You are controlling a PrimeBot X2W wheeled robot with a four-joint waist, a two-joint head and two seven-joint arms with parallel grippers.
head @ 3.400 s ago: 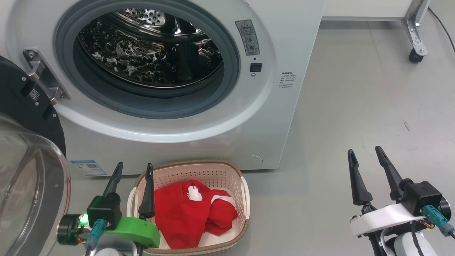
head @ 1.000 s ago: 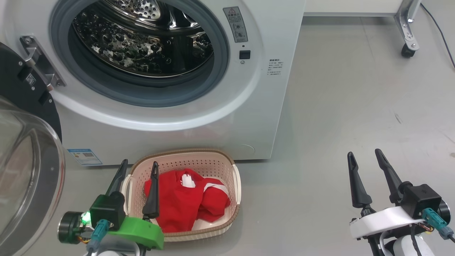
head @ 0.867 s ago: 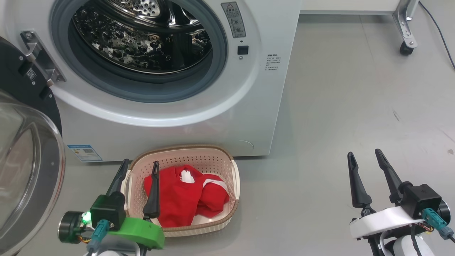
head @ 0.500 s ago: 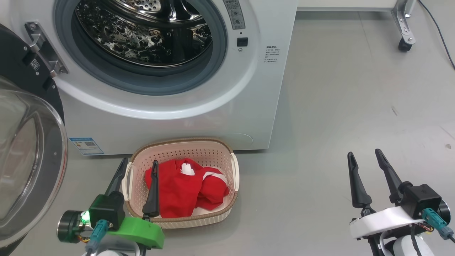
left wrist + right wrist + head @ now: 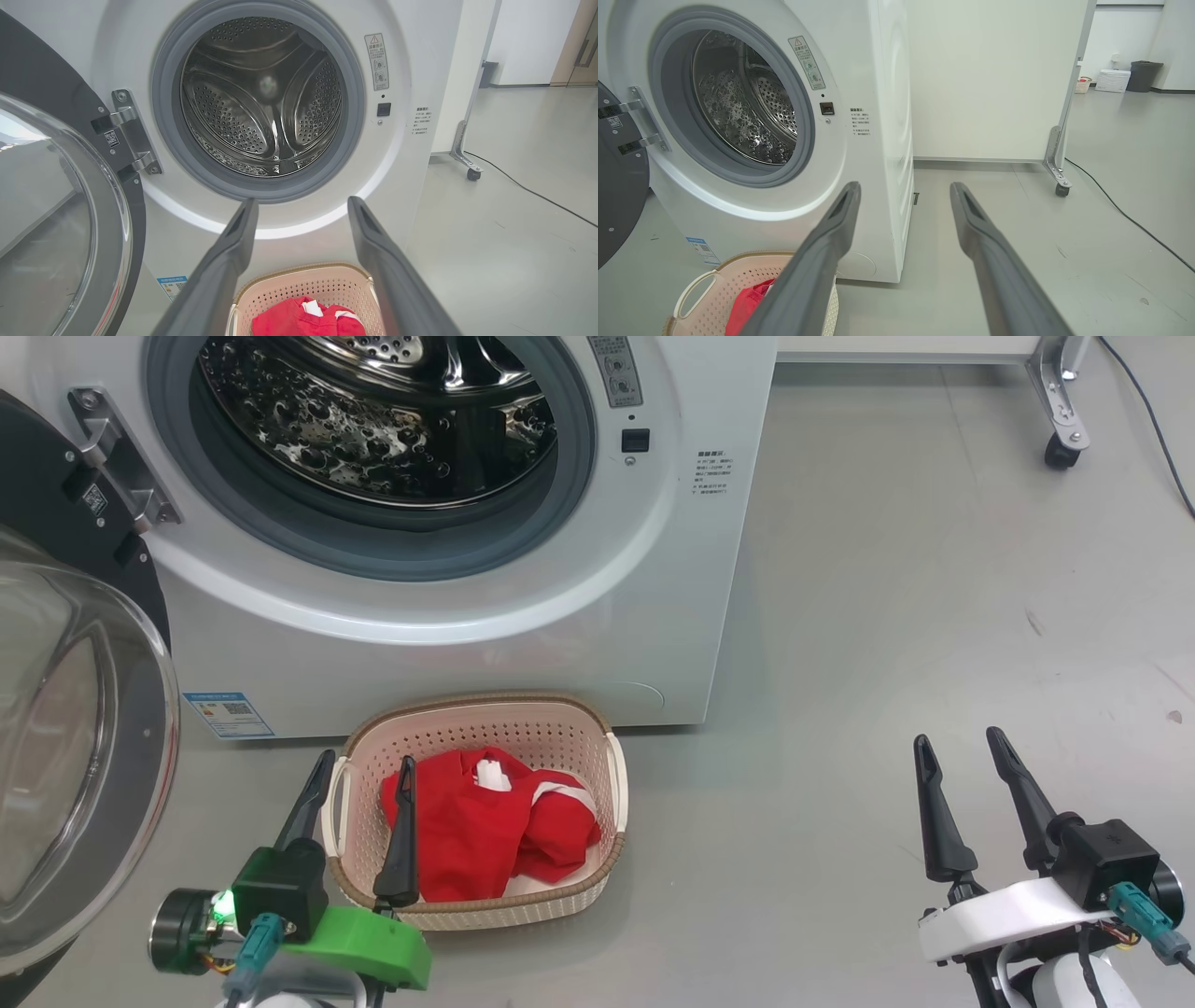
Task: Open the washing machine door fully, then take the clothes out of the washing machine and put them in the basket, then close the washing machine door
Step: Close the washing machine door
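The left claw (image 5: 364,761), spread and empty, hovers by the basket (image 5: 485,700), with the clothes (image 5: 485,840) inside. The open door (image 5: 75,709) stands just left of it, hinged on the washer (image 5: 467,644). The right claw (image 5: 959,737), equally spread and empty, is well apart, so the left arm is nearer.

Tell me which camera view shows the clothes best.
The head view: nearly the whole red bundle of clothes lies in sight inside the basket. The left wrist view catches its top at the bottom edge; the right wrist view shows a red sliver at lower left.
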